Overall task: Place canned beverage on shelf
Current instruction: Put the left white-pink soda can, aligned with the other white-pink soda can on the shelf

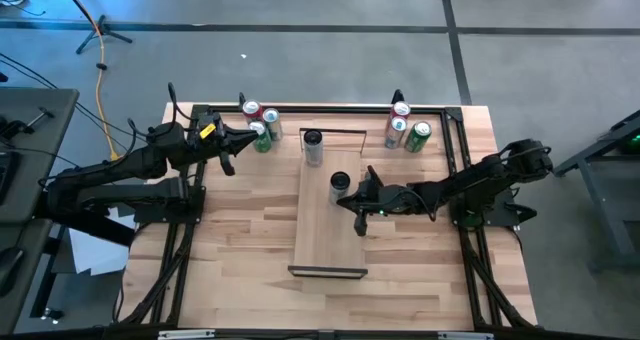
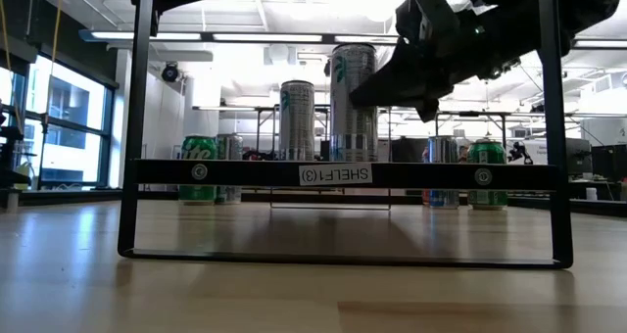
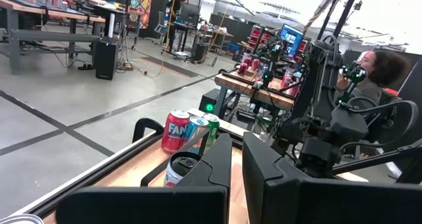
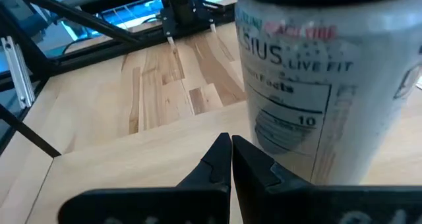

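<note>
Two cans point(image 1: 340, 187) stood on the shelf point(image 1: 328, 242); the right pincer point(image 1: 362, 216), fingers together and empty, should push the nearer one back beside the other.

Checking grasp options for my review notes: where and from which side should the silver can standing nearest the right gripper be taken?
Grip the silver can across its round wall at mid-height, coming level from the right gripper side. It stands upright on the shelf, so its curved sides are free there. That gripper's jaws are shut and would need to open first.
</note>
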You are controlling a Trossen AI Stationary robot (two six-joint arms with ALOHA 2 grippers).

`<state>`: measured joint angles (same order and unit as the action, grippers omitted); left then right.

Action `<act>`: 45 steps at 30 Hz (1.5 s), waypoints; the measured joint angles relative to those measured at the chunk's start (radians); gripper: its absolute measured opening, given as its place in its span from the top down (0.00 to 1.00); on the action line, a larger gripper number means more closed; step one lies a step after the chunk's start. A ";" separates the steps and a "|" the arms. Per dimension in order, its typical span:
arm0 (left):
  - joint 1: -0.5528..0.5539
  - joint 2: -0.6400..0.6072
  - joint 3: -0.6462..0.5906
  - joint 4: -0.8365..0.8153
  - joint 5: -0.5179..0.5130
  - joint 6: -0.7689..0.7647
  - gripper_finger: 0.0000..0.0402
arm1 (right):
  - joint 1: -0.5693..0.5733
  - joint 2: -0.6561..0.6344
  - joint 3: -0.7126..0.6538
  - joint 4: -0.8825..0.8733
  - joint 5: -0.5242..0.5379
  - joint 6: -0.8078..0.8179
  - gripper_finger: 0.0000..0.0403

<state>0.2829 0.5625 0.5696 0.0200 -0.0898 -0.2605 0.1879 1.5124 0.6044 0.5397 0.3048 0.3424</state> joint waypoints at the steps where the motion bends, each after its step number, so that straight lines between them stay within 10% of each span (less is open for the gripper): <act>1: 0.000 0.000 0.000 0.000 0.000 0.003 1.00 | 0.000 0.000 0.000 0.003 0.009 0.003 1.00; 9: 0.000 0.000 0.000 0.000 0.000 0.003 1.00 | -0.001 0.000 0.000 0.002 0.166 0.049 1.00; 45: 0.000 0.000 0.000 -0.001 0.000 0.002 1.00 | -0.168 0.000 -0.001 0.011 0.151 0.064 1.00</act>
<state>0.2828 0.5629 0.5694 0.0193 -0.0898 -0.2588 0.0197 1.5120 0.6033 0.5507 0.4561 0.4069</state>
